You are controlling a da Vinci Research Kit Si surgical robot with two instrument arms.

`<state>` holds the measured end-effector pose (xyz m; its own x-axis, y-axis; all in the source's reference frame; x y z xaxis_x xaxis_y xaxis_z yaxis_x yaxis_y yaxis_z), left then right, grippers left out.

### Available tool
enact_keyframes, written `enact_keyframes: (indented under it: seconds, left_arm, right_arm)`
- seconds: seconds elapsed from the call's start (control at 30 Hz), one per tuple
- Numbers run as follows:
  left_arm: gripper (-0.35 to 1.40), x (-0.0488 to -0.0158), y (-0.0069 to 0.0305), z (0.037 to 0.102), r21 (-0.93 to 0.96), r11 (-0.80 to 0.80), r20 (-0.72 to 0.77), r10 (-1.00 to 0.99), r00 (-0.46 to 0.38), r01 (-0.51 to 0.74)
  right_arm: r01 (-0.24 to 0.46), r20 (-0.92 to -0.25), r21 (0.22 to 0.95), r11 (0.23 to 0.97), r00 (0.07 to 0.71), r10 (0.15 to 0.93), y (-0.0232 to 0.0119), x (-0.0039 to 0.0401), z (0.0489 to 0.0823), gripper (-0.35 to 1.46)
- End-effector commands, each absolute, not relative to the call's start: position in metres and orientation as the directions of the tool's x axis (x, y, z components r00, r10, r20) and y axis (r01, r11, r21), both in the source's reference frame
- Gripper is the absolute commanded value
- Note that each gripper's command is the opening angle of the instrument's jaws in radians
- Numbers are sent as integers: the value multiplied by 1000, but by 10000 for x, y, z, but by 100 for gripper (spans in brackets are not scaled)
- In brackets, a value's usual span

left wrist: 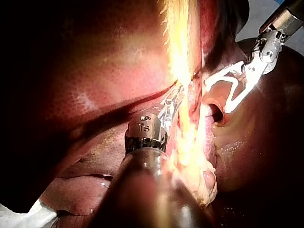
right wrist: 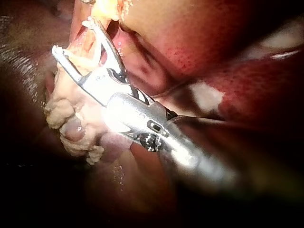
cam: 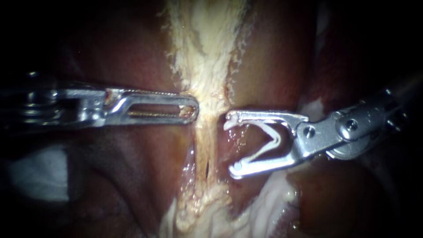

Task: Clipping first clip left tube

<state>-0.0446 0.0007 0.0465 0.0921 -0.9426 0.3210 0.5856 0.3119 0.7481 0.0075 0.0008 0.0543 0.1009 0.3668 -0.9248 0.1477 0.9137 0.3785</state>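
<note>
Right instrument [cam: 231, 143], jaws wide, is carrying an open clip [cam: 269, 140] facing the tube [cam: 204, 147], which is running crosswise just ahead; left instrument [cam: 192, 108] is pinching its edge.

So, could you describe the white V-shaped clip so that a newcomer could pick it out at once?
Find the pale, frayed band of tissue running down the middle of the endoscope view. Right of it, the right instrument reaches in with its metal jaws spread apart. The white V-shaped clip sits between them, one leg along each jaw: the only white piece among shiny metal.
</note>
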Motion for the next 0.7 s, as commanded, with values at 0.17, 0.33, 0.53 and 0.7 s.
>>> enact_keyframes:
  seconds: [0.17,0.33,0.53,0.7]
  left_arm:
    - [-35,-444,7,464,749,312,321,-943,93,585]
    - [-35,-438,7,452,748,310,319,-943,92,587]
    - [-35,-426,8,425,742,301,316,-945,84,599]
    - [-35,-411,9,410,739,292,311,-947,77,607]
  right_arm:
    - [148,-925,378,914,101,367,7,76,543,56]
    - [147,-923,382,912,101,371,5,77,544,56]
    - [146,-920,391,909,102,379,2,80,546,56]
    - [144,-912,409,901,108,397,-2,81,547,56]
